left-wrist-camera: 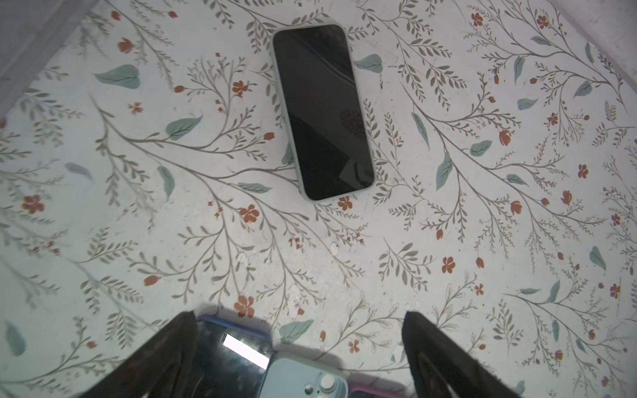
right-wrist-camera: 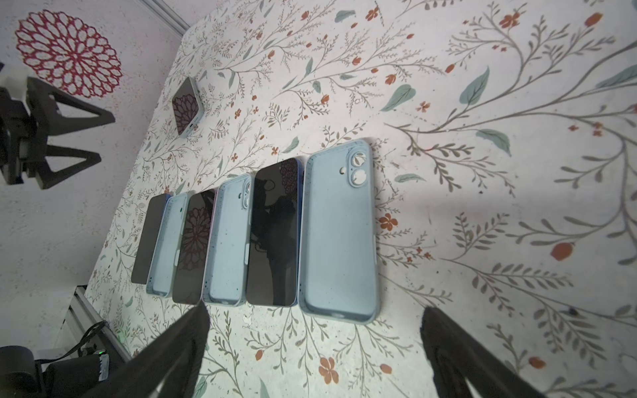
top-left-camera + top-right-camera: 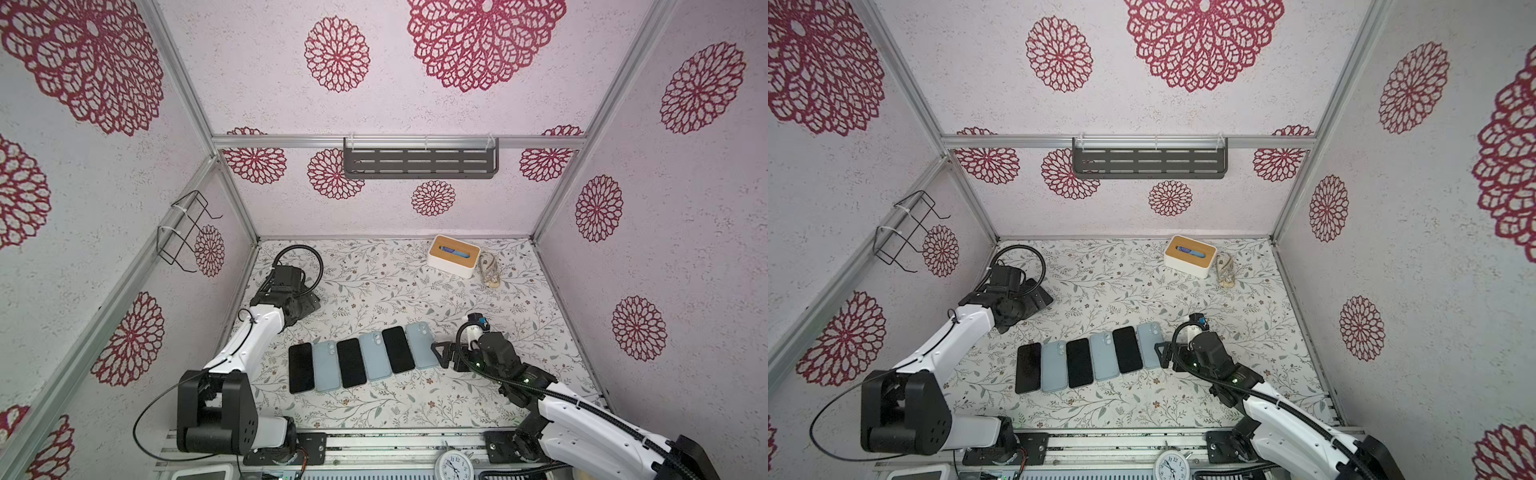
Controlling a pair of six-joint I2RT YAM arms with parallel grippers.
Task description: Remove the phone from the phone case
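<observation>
Resting spot of the task's thing: the cased phone (image 1: 322,110) is lying flat, screen up, on the floral table (image 1: 482,241), alone toward the back-left corner and well apart from the row; a pale case rim is wrapping its edges.
Top views: the left arm's wrist is covering that spot in both top views.
Left gripper: the left gripper (image 1: 300,315) is hanging above the table with its fingers spread wide, pinching nothing; the cased phone is lying ahead of the fingertips, not touching them.
Right gripper: the right gripper (image 2: 315,310) is hovering at the right end of the row, fingers spread wide and empty; the rightmost case (image 2: 339,234) is lying just ahead of them.
Row: six pieces are lying side by side near the table's front, dark screens alternating with pale blue shells.
Row order in a top view, left to right: left phone (image 3: 301,368), left case (image 3: 328,365), middle phone (image 3: 351,362), middle case (image 3: 374,356), right phone (image 3: 398,349), then the rightmost case.
Cases: all three are lying empty, camera cut-outs pointing toward the back wall.
Back right: a white box (image 3: 454,256) with a wooden lid is sitting by the back wall, a pale bundle (image 3: 490,270), too small to identify, just beside it.
Walls: a grey shelf (image 3: 420,162) is hanging on the back wall and a wire rack (image 3: 183,232) on the left wall.
</observation>
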